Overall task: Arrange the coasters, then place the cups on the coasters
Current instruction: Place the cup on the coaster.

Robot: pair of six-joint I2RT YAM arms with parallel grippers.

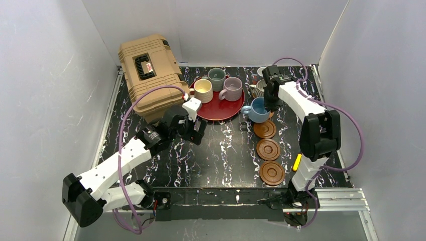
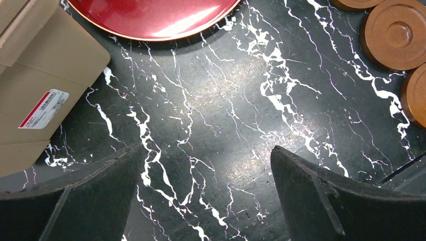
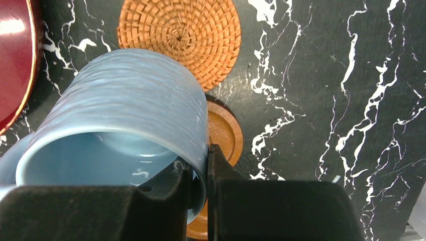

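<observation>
Clock directions are read on the overhead view, with 12 at the far wall.

Right side: your right gripper [image 3: 208, 175] is clamped on the wall of the ribbed light blue cup [image 3: 130, 110], one finger inside the rim and one outside, gripping at the cup's 3 o'clock side. The cup is just off the 3 o'clock edge of the red tray [image 1: 221, 111]. In the wrist view it overlaps the farthest wooden coaster [image 3: 226, 133]. An orange woven coaster [image 3: 179, 37] lies just beside that disc. You cannot tell from these views whether the cup's base is resting on anything or is held clear.

Coasters: the dark wooden coasters [image 1: 268, 149] lie in a column of three running from 12 to 6 on the right half of the table [image 1: 221, 155]. The blue cup is at the column's 12 o'clock end.

Left side: your left gripper [image 2: 206, 201] has its jaws wide apart with nothing between them. It is over bare marble at the tray's 7 o'clock, near the corner of the tan case [image 1: 149, 75].

Other cups: the cream-yellow cup [image 1: 203, 90], grey-green cup [image 1: 217, 78] and lilac cup [image 1: 231, 88] stand on the tray. The ribbed grey cup [image 1: 258, 89] and small white cup [image 1: 261, 73] are at 12 o'clock of the blue cup, partly hidden by your right arm.
</observation>
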